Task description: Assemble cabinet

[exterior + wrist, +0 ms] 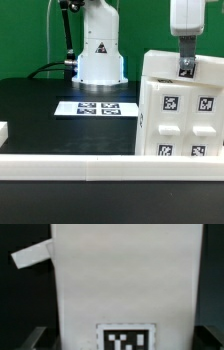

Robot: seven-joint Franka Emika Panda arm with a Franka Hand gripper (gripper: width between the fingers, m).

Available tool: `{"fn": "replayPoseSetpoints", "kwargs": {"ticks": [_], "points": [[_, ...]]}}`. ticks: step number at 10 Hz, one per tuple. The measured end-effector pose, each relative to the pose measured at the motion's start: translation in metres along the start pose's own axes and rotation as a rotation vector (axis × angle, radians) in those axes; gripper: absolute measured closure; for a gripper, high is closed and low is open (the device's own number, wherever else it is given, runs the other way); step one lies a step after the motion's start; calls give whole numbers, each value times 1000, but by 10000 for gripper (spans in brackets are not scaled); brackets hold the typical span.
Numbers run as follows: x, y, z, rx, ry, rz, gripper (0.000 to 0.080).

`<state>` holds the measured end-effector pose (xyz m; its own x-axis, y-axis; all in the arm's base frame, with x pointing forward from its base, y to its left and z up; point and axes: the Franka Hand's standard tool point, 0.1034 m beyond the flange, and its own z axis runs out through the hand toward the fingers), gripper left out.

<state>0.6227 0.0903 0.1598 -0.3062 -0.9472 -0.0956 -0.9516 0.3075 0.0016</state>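
The cabinet (pixel 180 110) is a large white box with several black-and-white tags, standing slightly tilted at the exterior view's right, behind the front rail. My gripper (pixel 186 66) comes down from above onto the separate white top piece over it. In the wrist view the top piece fills the middle of the frame, with one tag (pixel 127 338) between my dark fingers (pixel 36 338), which straddle its two sides and sit against them. A small white panel (pixel 30 255) sticks out at an angle from one side of the top piece. The gripper is shut on the top piece.
The marker board (pixel 97 108) lies flat on the black table near the arm's white base (pixel 100 55). A long white border rail (pixel 90 166) runs along the front. A small white piece (pixel 3 131) sits at the exterior view's left edge.
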Motion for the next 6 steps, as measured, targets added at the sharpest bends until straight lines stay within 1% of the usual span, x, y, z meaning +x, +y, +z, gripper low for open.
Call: {"fn": "replayPoseSetpoints", "kwargs": {"ticks": [2,3,4,5,6], "points": [[-3,1,1,-4,-8,-31,42],[-3,1,0,-3,-12,-44,42],[-5,1,-2,-2,-19,-55,9],[-6,0,-6,3,-26,-70,9],[-8,-1,-14,11,-40,-86,1]]}}
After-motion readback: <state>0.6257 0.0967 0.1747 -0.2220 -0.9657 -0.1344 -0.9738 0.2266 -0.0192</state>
